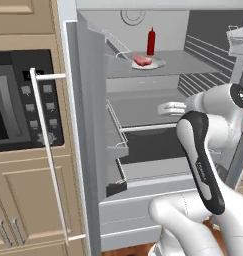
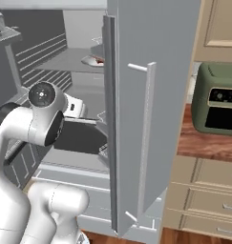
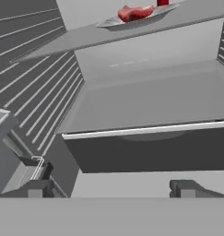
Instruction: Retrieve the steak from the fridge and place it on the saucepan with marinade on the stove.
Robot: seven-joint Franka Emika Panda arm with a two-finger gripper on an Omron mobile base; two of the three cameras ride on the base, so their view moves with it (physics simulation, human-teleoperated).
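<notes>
Dark finger tips of the gripper stand spread as wide as they go, with nothing between them, pointing into the open fridge at the level of the middle shelf. That shelf lies just ahead and slightly above the jaws. Farther in and one shelf higher, above and a little to the right of the gripper's line, the steak lies on a round white plate; its long axis seems to run across the gripper's view, though it is small here. A red sauce bottle stands just behind the plate. The coming move, I judge, is up, then forward.
</notes>
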